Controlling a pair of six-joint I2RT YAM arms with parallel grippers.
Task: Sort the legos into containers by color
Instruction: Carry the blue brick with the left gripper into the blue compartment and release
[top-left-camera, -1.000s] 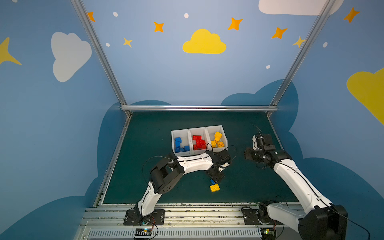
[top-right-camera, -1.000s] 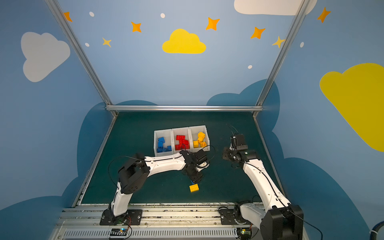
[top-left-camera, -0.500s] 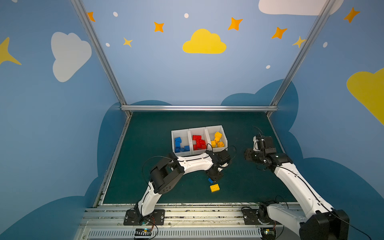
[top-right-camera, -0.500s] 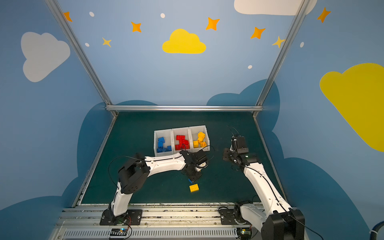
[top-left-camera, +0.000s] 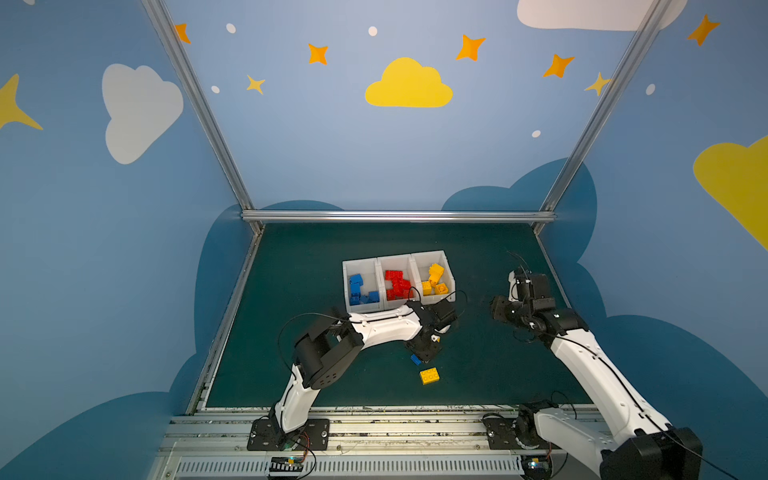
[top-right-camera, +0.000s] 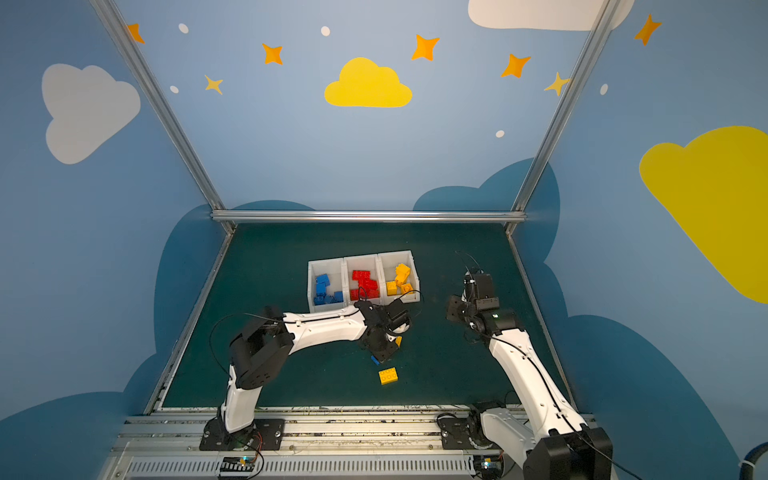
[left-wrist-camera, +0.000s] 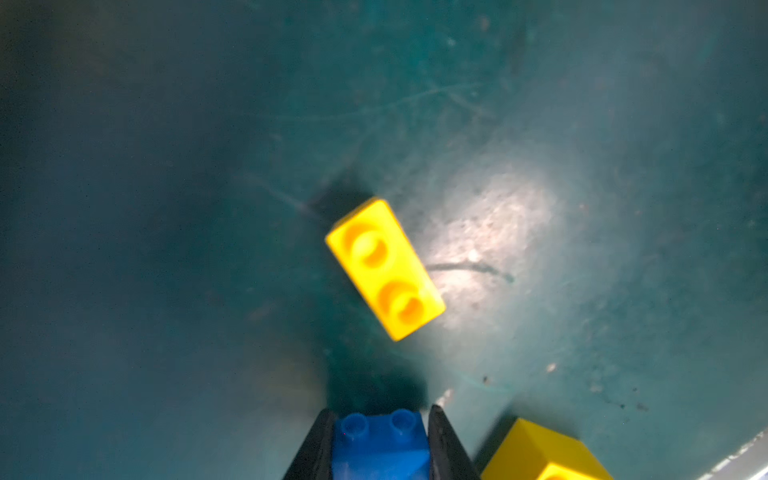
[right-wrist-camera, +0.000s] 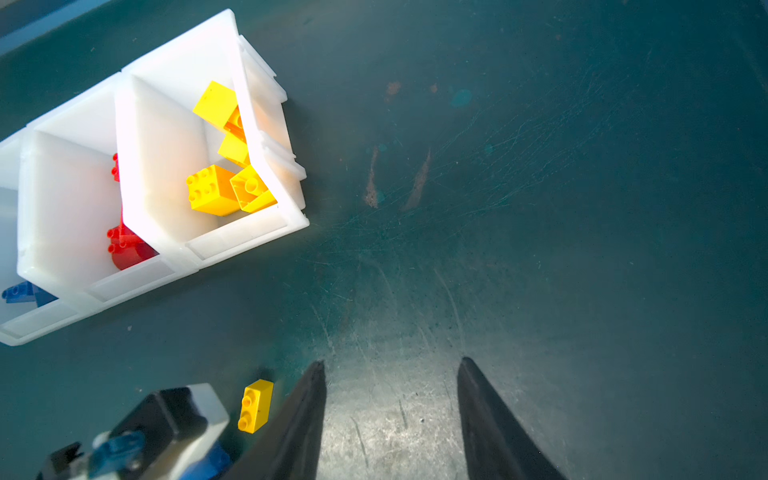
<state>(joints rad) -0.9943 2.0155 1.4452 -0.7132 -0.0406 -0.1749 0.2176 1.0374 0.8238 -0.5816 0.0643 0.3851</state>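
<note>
My left gripper is shut on a blue lego, low over the green mat in both top views. A flat yellow lego lies just in front of it, and a small yellow lego lies beside the left wrist. The left wrist view shows a two-stud yellow lego and a further yellow lego at the frame edge. The white three-part container holds blue legos, red legos and yellow legos, each colour apart. My right gripper hangs open and empty, right of the container.
Metal rails and blue walls border the mat at the back and sides. Bare mat stretches under and beyond my right gripper. The left arm reaches across in front of the container.
My left jaws have closed onto the blue lego. The right gripper has stayed open and almost in place.
</note>
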